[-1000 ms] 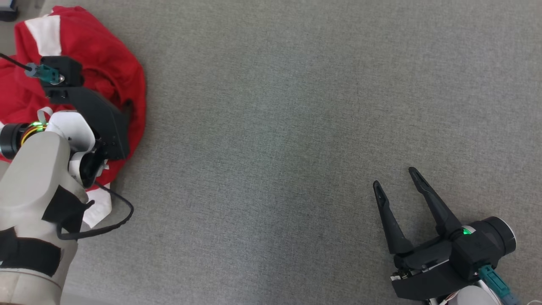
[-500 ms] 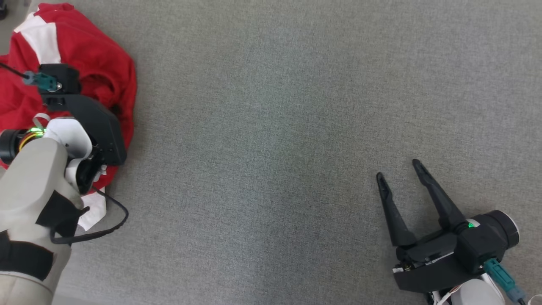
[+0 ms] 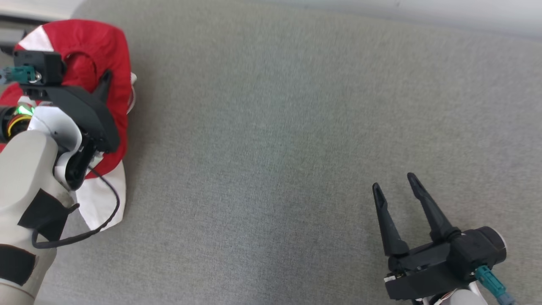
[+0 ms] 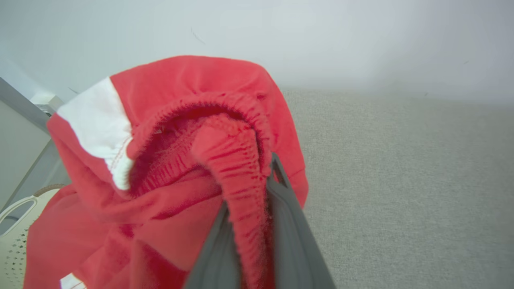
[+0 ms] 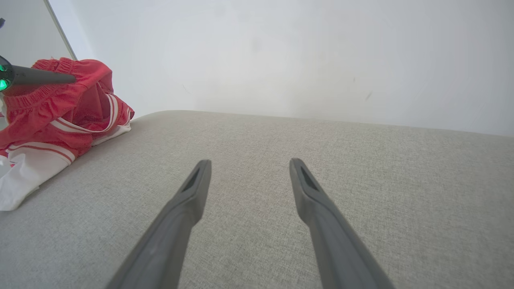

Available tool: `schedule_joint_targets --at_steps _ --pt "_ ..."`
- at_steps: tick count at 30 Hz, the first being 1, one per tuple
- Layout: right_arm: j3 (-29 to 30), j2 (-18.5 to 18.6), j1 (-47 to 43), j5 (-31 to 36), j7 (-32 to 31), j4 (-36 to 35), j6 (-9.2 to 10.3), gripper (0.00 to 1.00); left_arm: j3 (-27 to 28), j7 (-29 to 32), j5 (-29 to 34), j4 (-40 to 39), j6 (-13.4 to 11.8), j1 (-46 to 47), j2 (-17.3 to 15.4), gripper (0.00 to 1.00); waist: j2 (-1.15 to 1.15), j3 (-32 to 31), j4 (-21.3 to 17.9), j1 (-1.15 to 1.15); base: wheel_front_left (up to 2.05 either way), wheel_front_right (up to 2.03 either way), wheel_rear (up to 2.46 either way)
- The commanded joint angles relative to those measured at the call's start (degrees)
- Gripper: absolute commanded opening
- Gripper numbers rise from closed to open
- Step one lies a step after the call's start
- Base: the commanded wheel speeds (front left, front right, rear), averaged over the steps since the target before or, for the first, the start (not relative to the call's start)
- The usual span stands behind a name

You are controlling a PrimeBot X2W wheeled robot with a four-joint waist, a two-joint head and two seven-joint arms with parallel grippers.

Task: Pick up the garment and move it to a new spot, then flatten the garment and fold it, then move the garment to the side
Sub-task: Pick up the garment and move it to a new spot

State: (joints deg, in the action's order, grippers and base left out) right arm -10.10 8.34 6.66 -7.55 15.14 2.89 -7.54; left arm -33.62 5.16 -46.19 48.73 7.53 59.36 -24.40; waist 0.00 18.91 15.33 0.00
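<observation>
— Garment [image 3: 97, 46], entry one: description?
— Red cloth with white panels and thin white stripes, and a ribbed elastic band [image 4: 239, 160]. Bunched in a heap, not laid flat.
— Location?
— Far left end of the grey woven-fabric counter [image 3: 275, 148]. The upper folds are raised off it. A white panel at the bottom lies on the counter.
— Entry two, left pincer [image 3: 103, 80]?
— Two long dark fingers, clenched on the garment's elastic band. In the left wrist view the band runs down between them, and red cloth hides most of one finger.
— Entry three, right pincer [image 3: 394, 182]?
— Released, with its fingers spread and nothing between them. It sits over the bare near-right part of the counter, well apart from the garment.
— Other items?
— A pale perforated plastic basket [image 4: 14, 237], partly behind the red cloth at the lower left of the left wrist view. A plain white wall [image 5: 281, 52] beyond the counter's far edge. A black cable [image 3: 106, 216], looping from the pale left forearm over the white panel.
</observation>
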Motion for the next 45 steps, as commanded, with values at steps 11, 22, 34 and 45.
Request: schedule_joint_targets --at_steps 11,22,34,45 --pt "-0.3 -3.2 -2.8 -1.5 0.1 1.0 0.1 1.0 -2.9 -1.0 -3.9 -9.2 -0.1 1.1 -1.3 0.0 0.0 -11.2 -5.0 0.0 0.0 0.0 0.0" --pt "-0.2 -5.2 -4.5 -2.4 0.1 1.0 0.1 1.0 -2.8 2.1 -8.1 -17.3 -0.2 0.8 -0.7 0.0 0.0 -14.7 -14.2 0.0 0.0 0.0 0.0" --pt "-0.7 -5.5 -4.8 -4.9 0.1 0.9 0.1 1.0 -3.3 4.9 -11.1 -22.9 -0.9 1.9 3.0 0.0 0.0 -15.2 -25.3 0.0 0.0 0.0 0.0" --pt "-1.3 -5.5 -4.2 -4.5 0.1 1.0 0.1 1.0 -9.6 -0.3 -8.4 -17.0 -0.6 -8.3 8.3 0.0 0.0 -12.2 -29.2 0.0 0.0 0.0 0.0"
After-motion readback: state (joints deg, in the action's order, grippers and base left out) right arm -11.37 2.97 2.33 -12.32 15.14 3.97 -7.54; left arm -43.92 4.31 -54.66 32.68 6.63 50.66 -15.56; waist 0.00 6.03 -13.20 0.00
